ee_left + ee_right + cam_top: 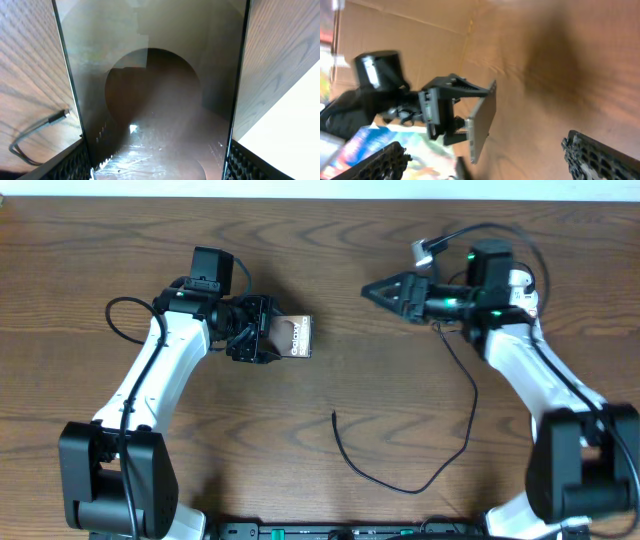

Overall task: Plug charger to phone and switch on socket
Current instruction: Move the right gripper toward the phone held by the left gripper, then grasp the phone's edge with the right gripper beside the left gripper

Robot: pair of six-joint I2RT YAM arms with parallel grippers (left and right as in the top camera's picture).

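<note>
1. Phone: held in my left jaws, which clamp it across its width. In the left wrist view the glass fills the gap between both pads. It sits left of centre over the desk, screen upward, with the white lettering readable from overhead.
2. From the right wrist view the phone shows nearly edge-on, sticking out of the left jaws. It looks clear of the desk, though I cannot confirm that.
3. Right jaws: spread wide, nothing between them. They point toward the phone from the right side and stand well apart from it.
4. Charger: lies loose on the desk in a long curve. Its plug tip rests below the phone, touching neither the phone nor either jaws. The tip also shows on the wood to one side in the left wrist view.
5. Socket: mostly hidden beneath my right arm. Only a white patch with red marks shows, and I cannot read the switch state.
6. Progress, as I judge it: early. The phone is secured and presented. The plug is not yet picked up or inserted, and the socket switch is not yet attended to.
7. Left to do: take the phone with the right jaws, pick up the tip, line it up with the phone's port, push it in, then press the switch.
</note>
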